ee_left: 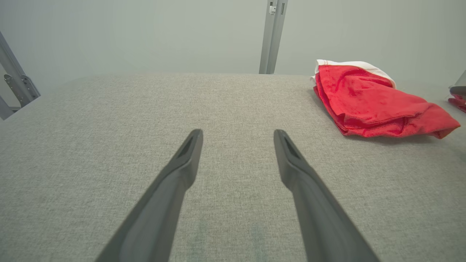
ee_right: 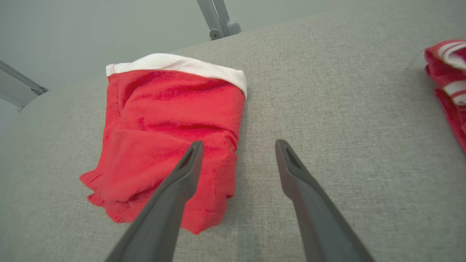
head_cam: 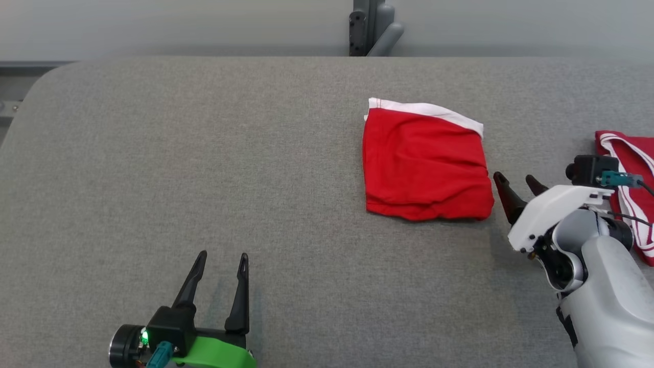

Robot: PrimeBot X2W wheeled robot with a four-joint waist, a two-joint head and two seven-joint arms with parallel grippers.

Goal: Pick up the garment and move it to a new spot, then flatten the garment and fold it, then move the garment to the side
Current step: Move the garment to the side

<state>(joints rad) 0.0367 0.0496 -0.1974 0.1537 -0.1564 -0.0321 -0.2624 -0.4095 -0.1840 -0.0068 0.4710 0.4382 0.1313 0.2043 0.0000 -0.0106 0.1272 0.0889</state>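
Text, labels, brands, numbers, signs: none legible. Red garment [head_cam: 424, 163], centre-right: no readable print or tag. Grey table cover [head_cam: 204, 153]: no readable marking.

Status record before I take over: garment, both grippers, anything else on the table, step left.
garment: red garment with a white band, folded into a rough square, lying on the grey table
left gripper: left gripper open, holding nothing, well apart from the garment
right gripper: right gripper open, holding nothing, just off the garment's lower right corner
other item: striped red garment at the table's right edge
step left: probably moving the folded garment to the side
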